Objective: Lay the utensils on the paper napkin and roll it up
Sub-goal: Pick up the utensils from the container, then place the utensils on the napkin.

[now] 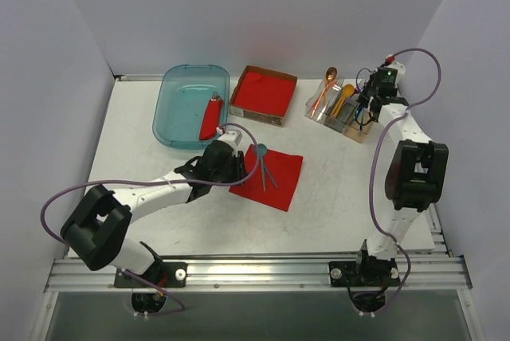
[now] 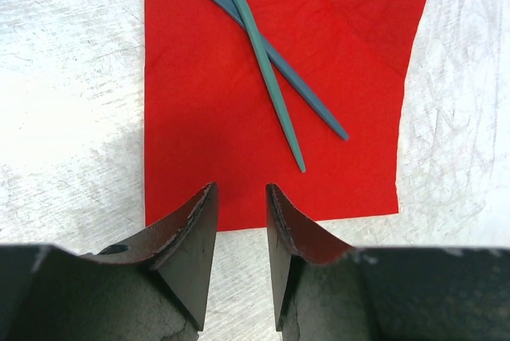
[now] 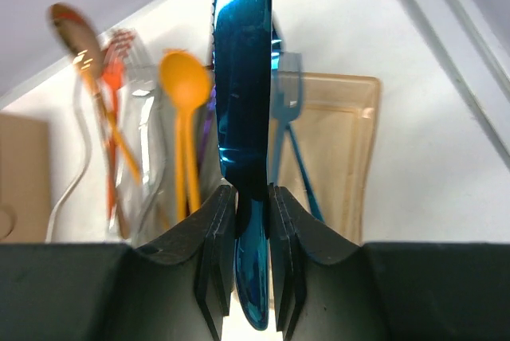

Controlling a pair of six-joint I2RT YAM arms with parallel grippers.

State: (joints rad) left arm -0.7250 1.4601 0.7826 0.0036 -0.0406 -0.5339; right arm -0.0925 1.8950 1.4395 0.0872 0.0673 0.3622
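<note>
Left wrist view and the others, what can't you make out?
- Left wrist view: head of the blue utensil, covered by the teal spoon and cut off at the top edge.
- Right wrist view: tip of the blue knife, cut off at the top edge.
- Top view: the red thing in the teal bin, too small to name.

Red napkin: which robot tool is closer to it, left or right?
Left. The left tool is open right at the red napkin's edge. The right tool is far away by the cutlery holder, gripping a blue knife.
</note>
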